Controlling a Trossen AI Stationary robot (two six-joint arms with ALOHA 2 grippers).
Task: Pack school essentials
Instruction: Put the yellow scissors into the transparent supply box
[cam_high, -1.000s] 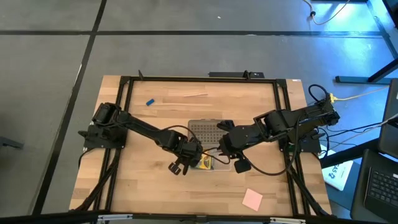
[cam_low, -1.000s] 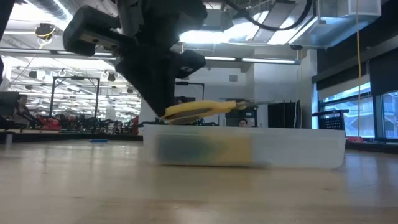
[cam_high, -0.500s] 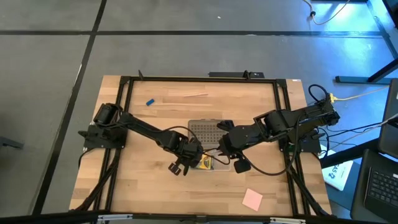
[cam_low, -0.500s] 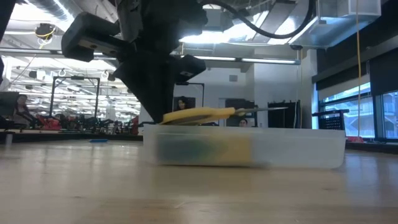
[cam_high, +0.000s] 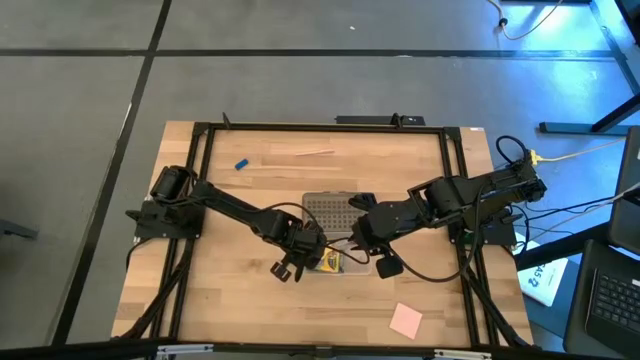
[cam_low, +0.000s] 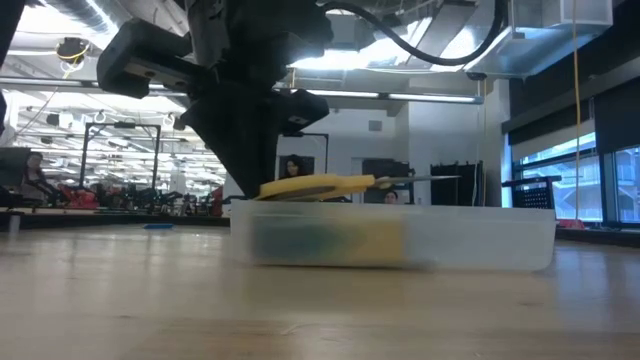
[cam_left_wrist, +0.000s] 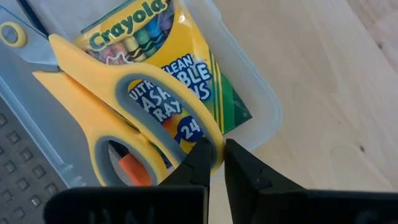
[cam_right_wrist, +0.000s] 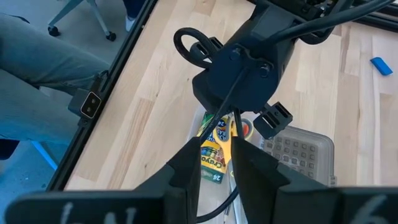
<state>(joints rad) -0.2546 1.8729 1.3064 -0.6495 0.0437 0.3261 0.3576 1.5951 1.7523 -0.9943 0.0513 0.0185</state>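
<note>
The yellow-handled scissors (cam_left_wrist: 81, 81) sit over the green-and-yellow crayon box (cam_left_wrist: 180, 56), which lies inside the clear plastic case (cam_low: 480, 240). My left gripper (cam_left_wrist: 216, 158) is at the case's near-left part (cam_high: 312, 250), shut on the scissors' handle. In the low view the scissors (cam_low: 320, 186) lie about level just above the case rim, blades pointing right. My right gripper (cam_right_wrist: 214, 165) hovers over the case's right side (cam_high: 358, 235), fingers a little apart, with nothing seen between them. The pink sticky-note pad (cam_high: 405, 320), blue eraser (cam_high: 241, 163) and pale stick (cam_high: 313, 153) lie on the table. My left gripper pinches the outer rim of the scissors' larger finger loop (cam_left_wrist: 208, 134) between its two fingertips, coming from above and slanting down. The scissors lie nearly level over the crayon box. I cannot tell whether they rest on the box or hang just clear of it.
The case's grey perforated lid (cam_high: 325, 210) lies open on the far side of the case, between both arms. A cable from my left arm (cam_right_wrist: 233, 124) runs in front of the right gripper. Bare wood lies to the left and near side; black frame rails edge the table.
My left gripper has moved down a little toward the case. The scissors, tilted with blades raised a second ago, have sunk and levelled out just above the case rim. The right arm has kept still.
</note>
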